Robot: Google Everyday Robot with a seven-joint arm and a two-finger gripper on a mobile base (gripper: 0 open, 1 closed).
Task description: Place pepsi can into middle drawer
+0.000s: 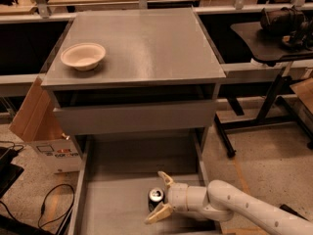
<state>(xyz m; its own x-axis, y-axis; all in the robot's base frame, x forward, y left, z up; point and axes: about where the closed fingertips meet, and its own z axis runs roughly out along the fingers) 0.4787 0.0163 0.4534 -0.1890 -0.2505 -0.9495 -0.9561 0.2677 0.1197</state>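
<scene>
The pepsi can (156,196) stands upright on the floor of the pulled-out middle drawer (117,199), near its front right; its silver top faces up. My gripper (154,198) reaches in from the lower right on a white arm. It is open. One beige finger (165,179) is behind the can and the other finger (157,213) is in front of it, both spread apart from it.
A beige bowl (83,56) sits on the cabinet top (146,43) at the left. Above the open drawer, another drawer shows its plain grey front (134,116). A cardboard box (41,131) and cables lie on the floor at the left. A black stand (274,38) is at the right.
</scene>
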